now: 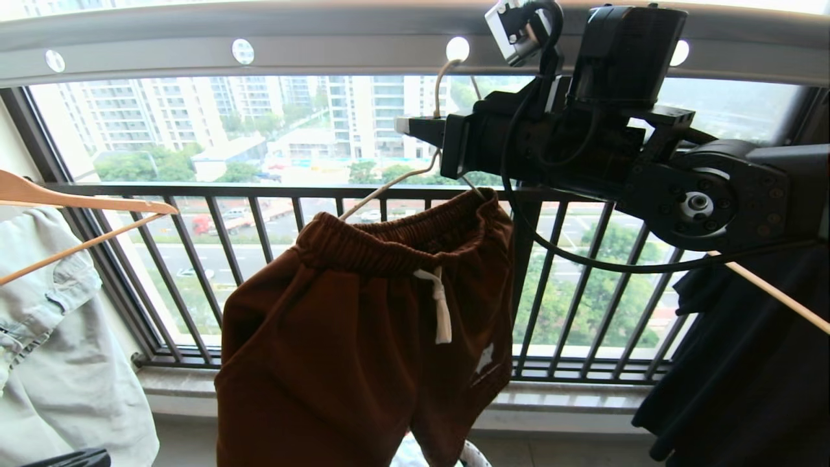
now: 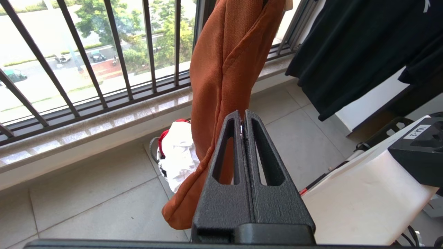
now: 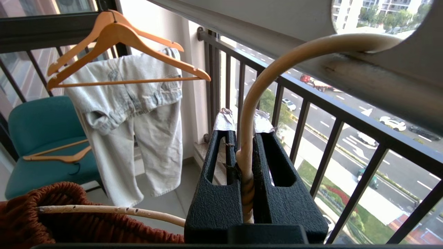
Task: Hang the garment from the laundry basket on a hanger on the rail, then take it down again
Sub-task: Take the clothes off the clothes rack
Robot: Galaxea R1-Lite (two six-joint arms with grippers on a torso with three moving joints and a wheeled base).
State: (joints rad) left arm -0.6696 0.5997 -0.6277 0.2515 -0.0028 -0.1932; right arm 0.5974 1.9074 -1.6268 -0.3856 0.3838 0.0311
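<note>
Up at the rail (image 1: 363, 52), we see the right gripper (image 3: 242, 119) clamped on the neck of the hanger (image 3: 246, 138), whose hook passes through one of the rail's holes. From the hanger's arms hang the shorts (image 1: 363, 324), above the laundry basket (image 2: 153, 148) on the floor. Lower down, the left gripper (image 2: 242, 116) is closed, its tips against the shorts' hanging fabric; we cannot tell whether any cloth is pinched.
</note>
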